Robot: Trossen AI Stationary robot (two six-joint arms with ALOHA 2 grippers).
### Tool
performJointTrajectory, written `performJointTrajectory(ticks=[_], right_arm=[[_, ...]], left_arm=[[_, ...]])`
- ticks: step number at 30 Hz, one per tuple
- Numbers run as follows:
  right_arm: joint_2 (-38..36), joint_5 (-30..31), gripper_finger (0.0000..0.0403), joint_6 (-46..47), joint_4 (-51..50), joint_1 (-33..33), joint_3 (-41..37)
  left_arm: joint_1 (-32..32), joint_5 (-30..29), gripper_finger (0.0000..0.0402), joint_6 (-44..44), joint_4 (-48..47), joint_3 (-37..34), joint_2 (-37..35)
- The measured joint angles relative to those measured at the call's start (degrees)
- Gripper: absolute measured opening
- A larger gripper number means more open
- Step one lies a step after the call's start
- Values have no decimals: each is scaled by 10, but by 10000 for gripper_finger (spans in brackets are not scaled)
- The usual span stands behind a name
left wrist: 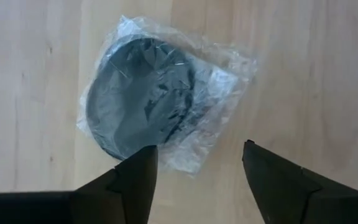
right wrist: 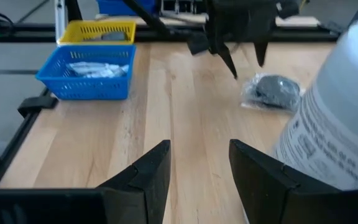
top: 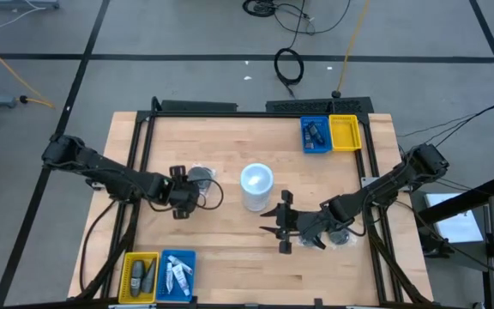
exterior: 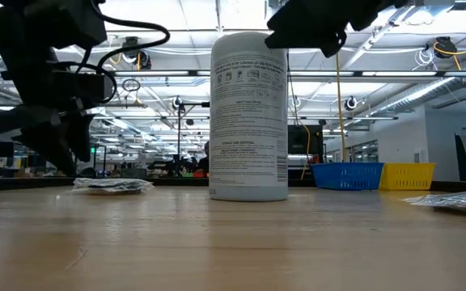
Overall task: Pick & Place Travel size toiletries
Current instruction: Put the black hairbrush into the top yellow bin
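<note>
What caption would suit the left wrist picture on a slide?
Left hand, fingers open, poised over a dark round disc in a clear plastic wrapper lying on the wooden table.

White cylinder (exterior: pixel 248 113) carries printed text (small black lines) — none of it legible.

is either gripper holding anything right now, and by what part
Nothing is held. The left gripper is open above the bagged dark disc lying on the table; the right gripper is open with only bare wood between its fingers.
</note>
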Motion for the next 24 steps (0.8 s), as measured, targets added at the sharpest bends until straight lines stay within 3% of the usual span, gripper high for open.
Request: performJointTrajectory(ticks=[6, 14, 24], right_arm=[[0, -5, 155, -12, 17, 0, 0], [0, -16, 155, -13, 16, 0, 0], [0, -16, 155, -13, 16, 0, 0]], left_arm=[[25, -52, 226, 4, 25, -11, 0], [53, 1, 196, 39, 79, -40, 0], [80, 4, 186, 44, 134, -74, 0]])
